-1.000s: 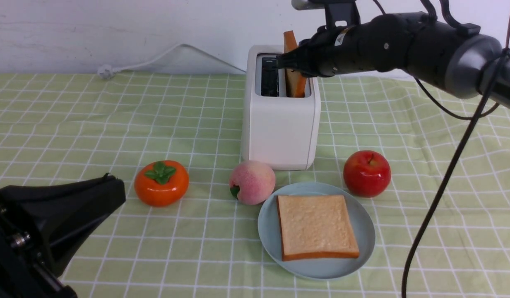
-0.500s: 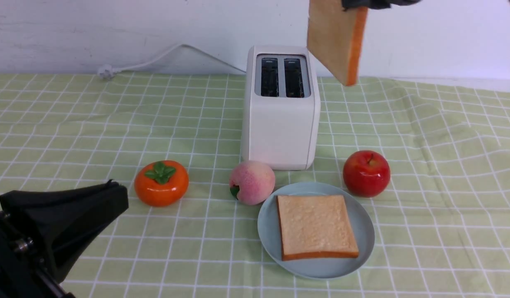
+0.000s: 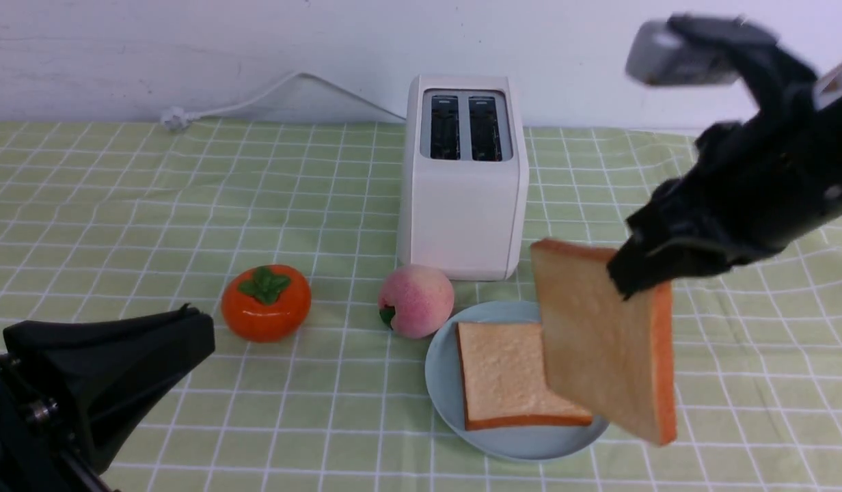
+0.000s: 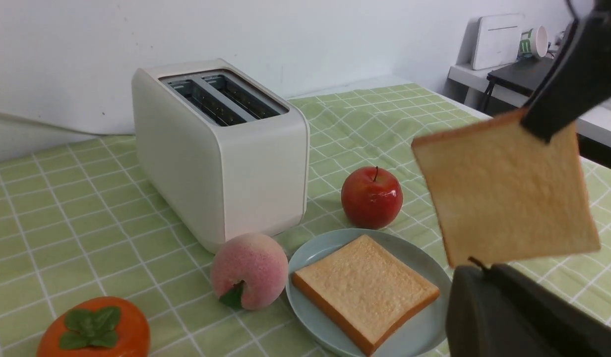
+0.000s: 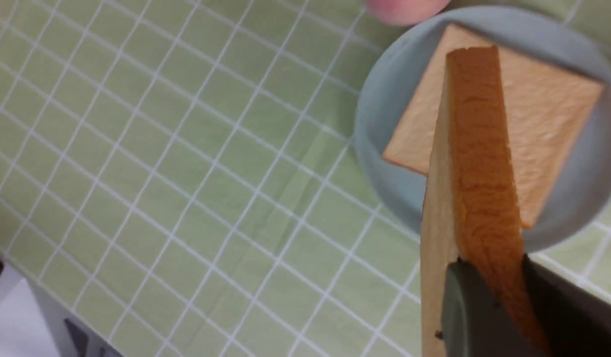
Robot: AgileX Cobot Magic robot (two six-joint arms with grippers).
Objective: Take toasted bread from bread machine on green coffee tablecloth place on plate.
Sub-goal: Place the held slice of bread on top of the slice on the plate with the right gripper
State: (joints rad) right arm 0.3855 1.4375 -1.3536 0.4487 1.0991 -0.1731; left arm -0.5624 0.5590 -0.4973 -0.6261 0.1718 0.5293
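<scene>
The cream-white bread machine [image 3: 465, 178] stands on the green tablecloth [image 3: 120, 205] with both slots empty. One slice of toasted bread [image 3: 510, 376] lies flat on the pale blue-green plate [image 3: 441, 369]. My right gripper [image 3: 640, 273] is shut on the top corner of the second slice [image 3: 599, 348], which hangs on edge above the plate's right side. In the right wrist view the held slice [image 5: 476, 163] is clamped between the jaws [image 5: 489, 277], over the plate [image 5: 380, 124]. My left gripper [image 3: 188, 321] is shut and empty at the front left.
An orange persimmon [image 3: 266, 302] and a pink peach [image 3: 416, 301] sit in front of the toaster. A red apple [image 4: 371, 197] sits behind the plate, between it and the toaster's right side. The white cord [image 3: 257, 96] runs back left to the wall.
My right gripper pulled the slice up out of the toaster's right slot, then carried it down and forward to above the plate's right side. My left gripper barely moved.
</scene>
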